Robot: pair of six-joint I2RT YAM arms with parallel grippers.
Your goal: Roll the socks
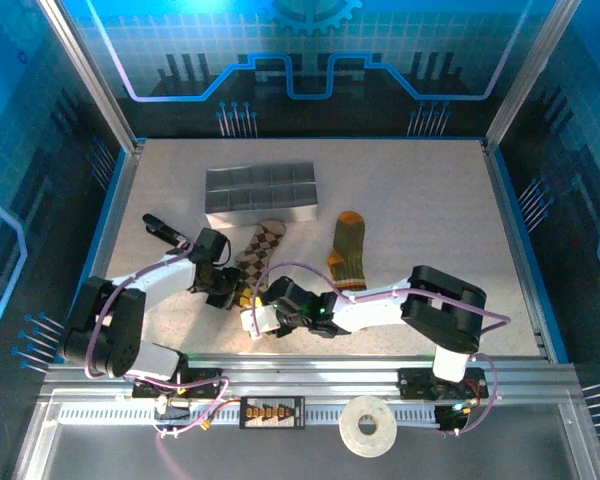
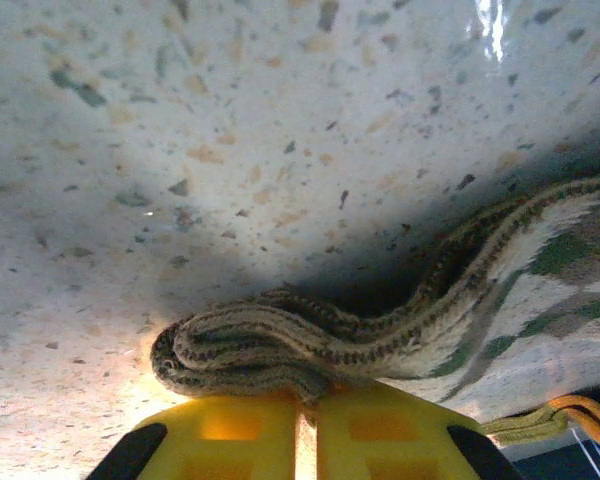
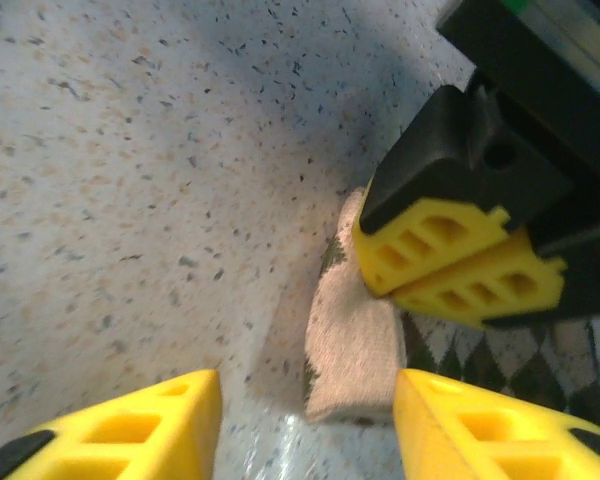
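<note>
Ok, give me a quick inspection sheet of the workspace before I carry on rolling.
Surface: speckled table.
Job's things: argyle sock flat, near end folded over; green sock flat beside it, apart, unrolled.
Clutter: grey divided tray behind the socks; black object at left; white tape roll on the front rail.
Grippers: left gripper shut on the argyle sock's folded end; right gripper open, fingers either side of that end.
Cables: purple cables loop along both arms.
Surroundings: blue-lit enclosure walls.
</note>
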